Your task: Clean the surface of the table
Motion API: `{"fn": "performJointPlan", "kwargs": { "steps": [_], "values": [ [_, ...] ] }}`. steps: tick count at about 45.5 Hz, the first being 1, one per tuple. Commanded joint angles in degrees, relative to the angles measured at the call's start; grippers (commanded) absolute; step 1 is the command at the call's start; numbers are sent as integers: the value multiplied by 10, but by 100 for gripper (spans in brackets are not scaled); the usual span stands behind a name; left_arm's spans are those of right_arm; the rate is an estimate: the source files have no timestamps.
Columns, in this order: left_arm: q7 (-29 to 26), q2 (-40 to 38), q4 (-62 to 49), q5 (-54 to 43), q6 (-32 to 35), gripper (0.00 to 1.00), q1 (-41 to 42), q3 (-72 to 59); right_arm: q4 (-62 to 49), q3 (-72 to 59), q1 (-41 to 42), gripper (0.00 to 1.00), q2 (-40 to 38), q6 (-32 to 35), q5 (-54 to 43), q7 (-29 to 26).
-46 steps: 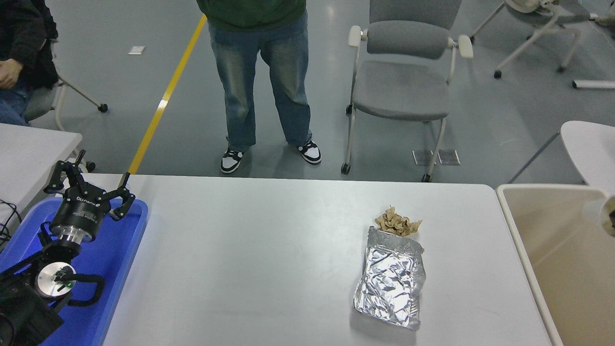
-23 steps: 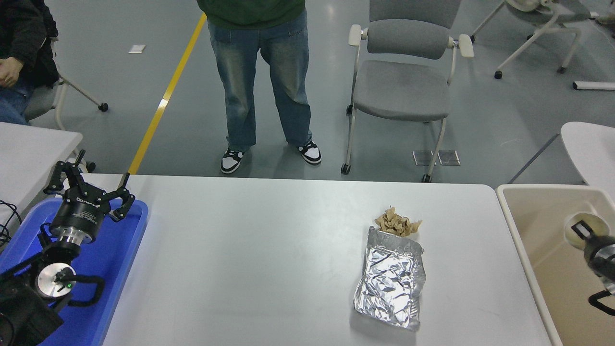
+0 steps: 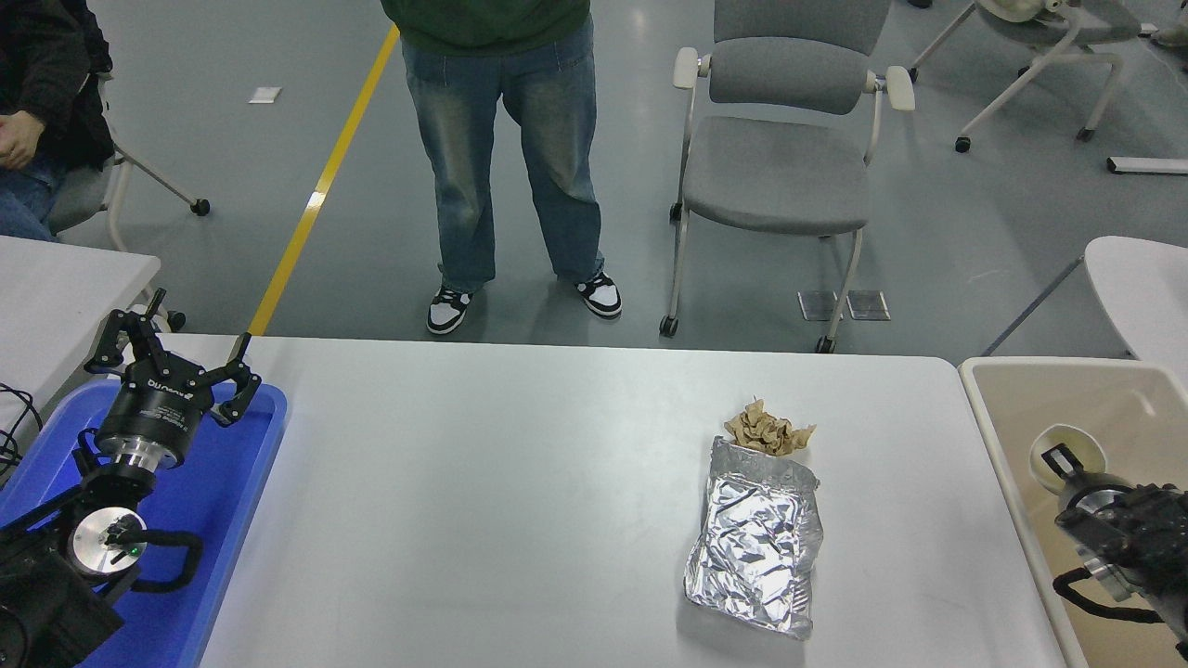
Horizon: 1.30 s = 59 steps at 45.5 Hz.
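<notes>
The white table surface [image 3: 483, 501] carries a crumpled silver foil bag [image 3: 756, 543] and a wad of crumpled brown paper [image 3: 768, 431] touching the bag's far end, both right of centre. My right gripper [image 3: 1065, 461] comes in from the right edge over the beige bin [image 3: 1007, 376]. It is shut on the rim of a white paper cup [image 3: 1072, 443], held inside the bin's outline. My left gripper [image 3: 172, 357] is open and parked over the blue tray [image 3: 232, 501] at the lower left.
A person in jeans [image 3: 506, 158] stands at the table's far side. A grey chair [image 3: 780, 158] stands beside them. Another person sits at the top left. Smaller white tabletops lie at the left edge [image 3: 56, 288] and right edge [image 3: 1146, 288].
My right gripper has come further into view from the right edge, moving left and down over the beige bin with the white cup. The left arm has not moved.
</notes>
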Motion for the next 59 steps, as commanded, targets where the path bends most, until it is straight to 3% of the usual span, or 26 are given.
{"fn": "performJointPlan", "kwargs": {
  "steps": [1, 7, 24, 33, 46, 59],
  "values": [
    [0, 1, 0, 0, 0, 100, 0, 0, 2, 13, 6, 100, -1, -1, 22, 1],
    [0, 1, 0, 0, 0, 100, 0, 0, 37, 39, 14, 100, -38, 1, 22, 1],
    [0, 1, 0, 0, 0, 100, 0, 0, 306, 165, 36, 100, -221, 1, 22, 1],
    [0, 1, 0, 0, 0, 100, 0, 0, 417, 218, 29, 100, -264, 0, 23, 1],
    [0, 0, 0, 0, 0, 100, 0, 0, 508, 349, -9, 100, -218, -3, 82, 3],
    [0, 0, 0, 0, 0, 100, 0, 0, 484, 451, -37, 100, -75, -11, 102, 4]
  ]
}}
